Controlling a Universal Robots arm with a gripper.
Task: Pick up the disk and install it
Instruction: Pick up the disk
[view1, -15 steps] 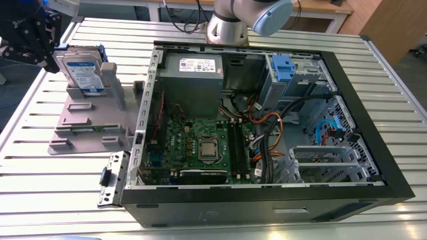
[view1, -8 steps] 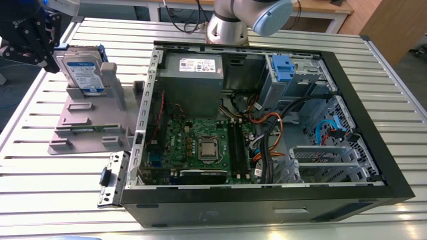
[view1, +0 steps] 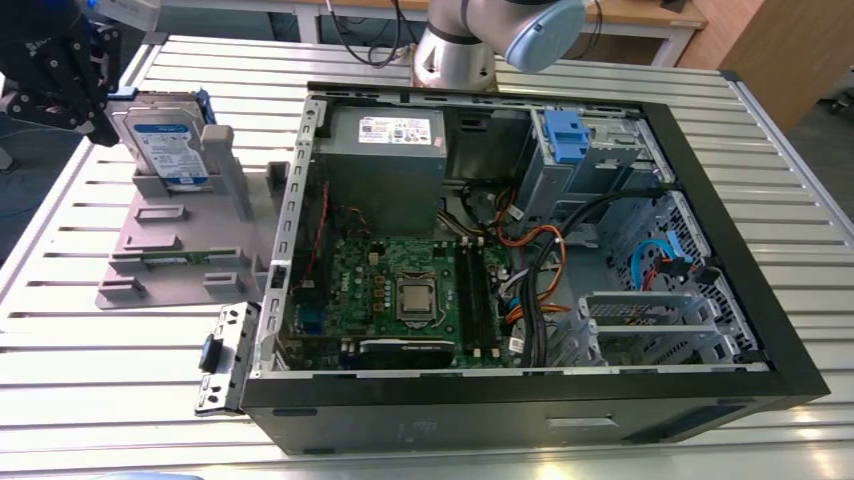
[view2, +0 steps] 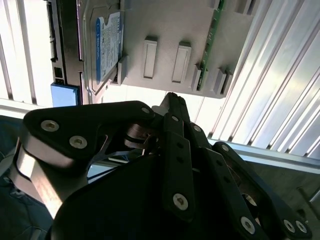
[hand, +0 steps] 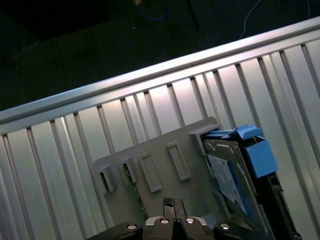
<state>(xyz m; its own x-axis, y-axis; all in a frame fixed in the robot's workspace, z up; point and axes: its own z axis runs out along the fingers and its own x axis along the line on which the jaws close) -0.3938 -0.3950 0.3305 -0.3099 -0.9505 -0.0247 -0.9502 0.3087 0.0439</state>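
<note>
One gripper: fingers together, clamped on nothing; apart from the disk in both wrist views.
Disk: upright on edge in the grey holder, upper left of the exterior view; blue bracket frames it.
Computer case: open, centre of the exterior view; blue clip in its upper right bay.
Step in hand: judged to be the approach for the pick.
Good practice: part the fingers first, centre them across the disk's thin faces, stay clear of the holder's wall, lift straight.
</note>
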